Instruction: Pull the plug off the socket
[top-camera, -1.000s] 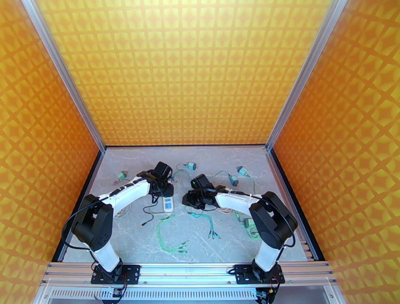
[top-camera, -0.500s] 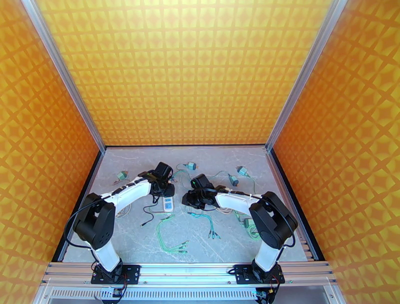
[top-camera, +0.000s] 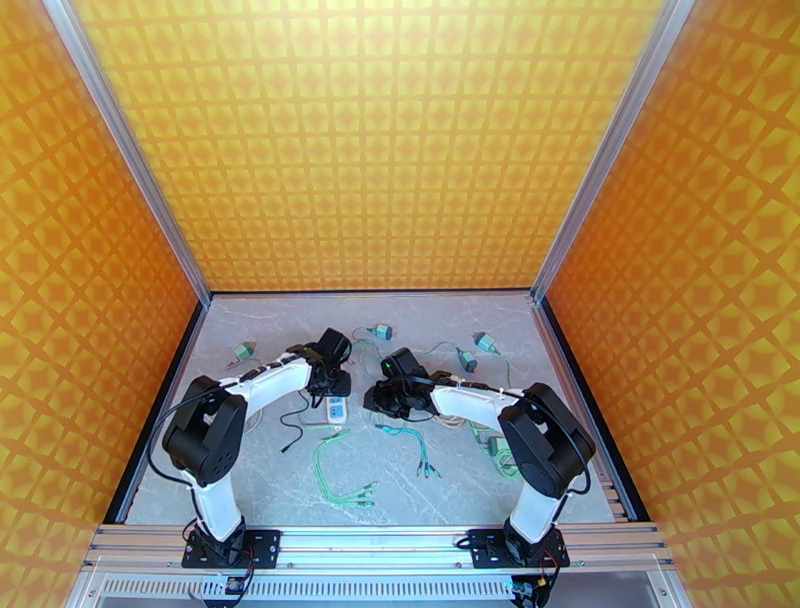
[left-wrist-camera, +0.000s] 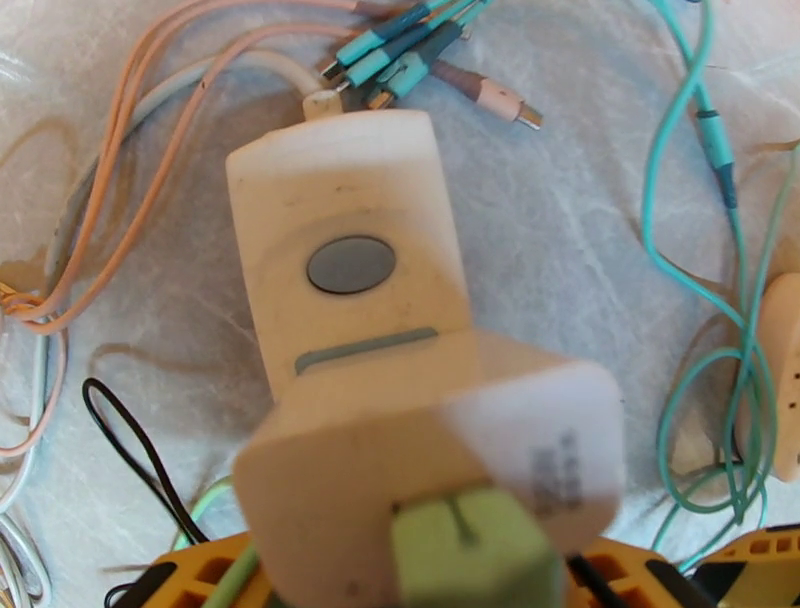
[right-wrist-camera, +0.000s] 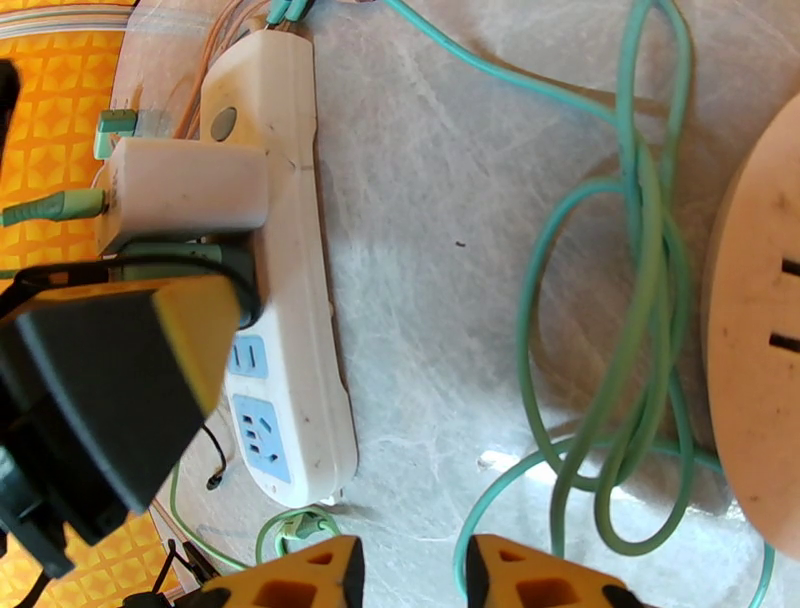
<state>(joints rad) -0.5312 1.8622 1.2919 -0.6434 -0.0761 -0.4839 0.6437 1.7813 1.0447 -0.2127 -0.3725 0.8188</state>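
The plug (left-wrist-camera: 430, 470), a chunky white adapter with a green lead, sits seated in the white socket strip (left-wrist-camera: 340, 250) beside its grey button, and the strip lies flat on the surface (right-wrist-camera: 480, 250). The left fingers (left-wrist-camera: 200, 580) flank the plug, but their tips are mostly cut off at the frame's edge, so I cannot tell whether they pinch it. The right fingers (right-wrist-camera: 320, 580) hover slightly spread and empty near the strip's other end. The step in hand looks like securing the grip. Next comes a firm squeeze and a straight pull away from the strip, which is probably best held down.
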